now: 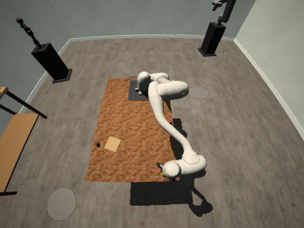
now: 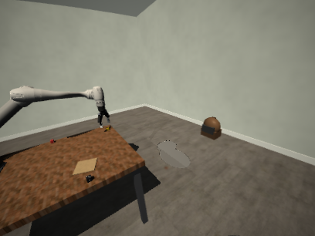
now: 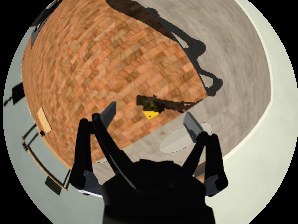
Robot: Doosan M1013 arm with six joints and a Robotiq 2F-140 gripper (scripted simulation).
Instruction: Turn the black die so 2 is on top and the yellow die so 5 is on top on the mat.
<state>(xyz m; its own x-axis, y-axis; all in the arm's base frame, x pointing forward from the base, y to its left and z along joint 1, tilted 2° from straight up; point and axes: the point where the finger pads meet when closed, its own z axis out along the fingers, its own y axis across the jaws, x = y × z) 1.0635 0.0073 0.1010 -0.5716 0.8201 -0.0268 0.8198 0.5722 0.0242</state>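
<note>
The yellow die point(image 1: 162, 174) point(image 2: 108, 129) point(image 3: 150, 114) lies near a table corner, partly in the gripper's shadow. My gripper point(image 2: 104, 124) point(image 3: 151, 112) is open above it, and the die shows between the spread fingertips in the wrist view, touching neither. The black die point(image 1: 97, 144) point(image 2: 89, 178) point(image 3: 42, 133) lies on the table beside the tan mat point(image 1: 112, 144) point(image 2: 86, 166) point(image 3: 44, 120), off it. The red die point(image 1: 169, 121) point(image 2: 52, 141) lies near the table's long edge, off the mat. The numbers on top of the dice are too small to read.
The brown table point(image 1: 127, 115) point(image 2: 38, 170) point(image 3: 100, 65) ends close beside the yellow die. The arm point(image 1: 169, 128) point(image 2: 62, 94) reaches along the table's long edge, passing by the red die in the top view. A wooden bench point(image 1: 16, 138) stands apart from the table.
</note>
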